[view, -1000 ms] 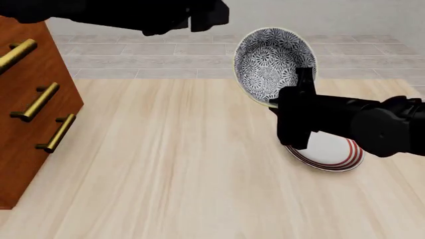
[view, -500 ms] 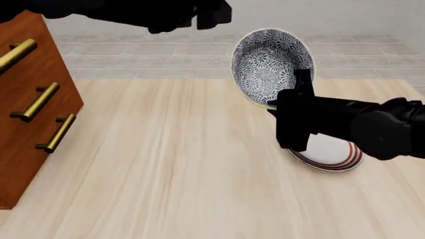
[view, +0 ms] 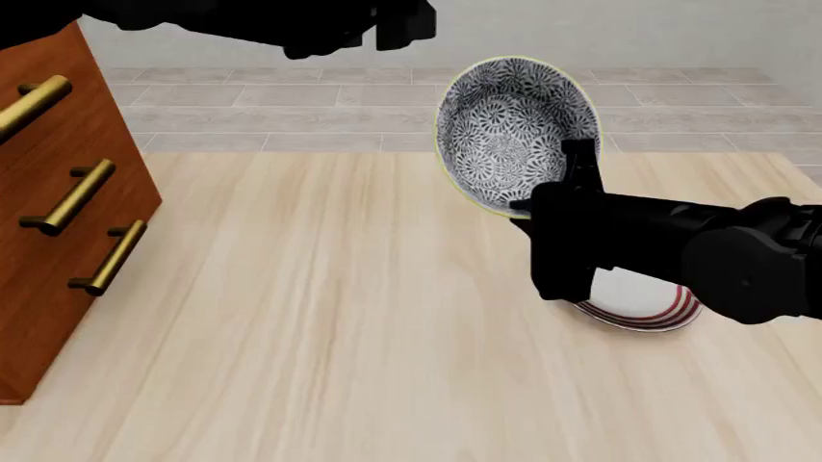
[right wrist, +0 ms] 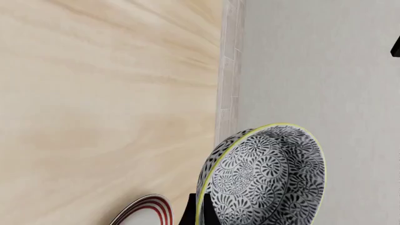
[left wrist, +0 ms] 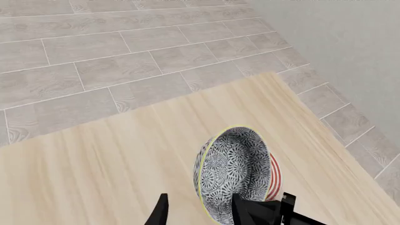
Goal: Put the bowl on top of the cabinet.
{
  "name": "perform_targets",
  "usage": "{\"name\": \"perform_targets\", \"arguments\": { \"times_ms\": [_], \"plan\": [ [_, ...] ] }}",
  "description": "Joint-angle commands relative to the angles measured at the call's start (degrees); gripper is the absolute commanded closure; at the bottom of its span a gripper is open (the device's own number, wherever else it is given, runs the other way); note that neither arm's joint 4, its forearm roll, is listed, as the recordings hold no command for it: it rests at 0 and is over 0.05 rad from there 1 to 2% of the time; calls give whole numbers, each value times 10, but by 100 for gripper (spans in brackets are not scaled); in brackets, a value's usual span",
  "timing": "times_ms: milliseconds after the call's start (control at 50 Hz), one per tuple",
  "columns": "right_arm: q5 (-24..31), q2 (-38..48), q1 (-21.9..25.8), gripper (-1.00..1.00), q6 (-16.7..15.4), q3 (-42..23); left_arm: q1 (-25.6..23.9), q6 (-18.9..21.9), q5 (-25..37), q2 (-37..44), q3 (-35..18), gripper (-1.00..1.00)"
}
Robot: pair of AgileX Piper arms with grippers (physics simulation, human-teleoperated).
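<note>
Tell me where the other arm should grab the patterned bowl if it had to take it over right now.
Best guess: the upper rim of the bowl, opposite the right gripper, which pinches the lower rim. The bowl is tilted on edge, its opening facing the front camera, so the thin wall is exposed there. The left gripper would come from above.
</note>
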Motion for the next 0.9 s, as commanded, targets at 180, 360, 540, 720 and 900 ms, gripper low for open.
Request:
{"name": "perform_targets", "arguments": {
  "times_ms": [180, 360, 540, 720, 900],
  "plan": [
    [2, -27, 15, 100, -2, 8, 10, 7, 0, 15, -15, -100],
    [1, -31, 21, 100, -6, 10, 15, 9, -4, 22, -15, -100],
    [1, -32, 29, 100, -7, 9, 14, 9, -9, 28, -15, -100],
    [-3, -31, 38, 100, -10, 14, 9, 9, -16, 38, -15, -100],
    [-1, -38, 43, 100, -8, 17, 9, 11, -24, 46, -12, -100]
  ]
}}
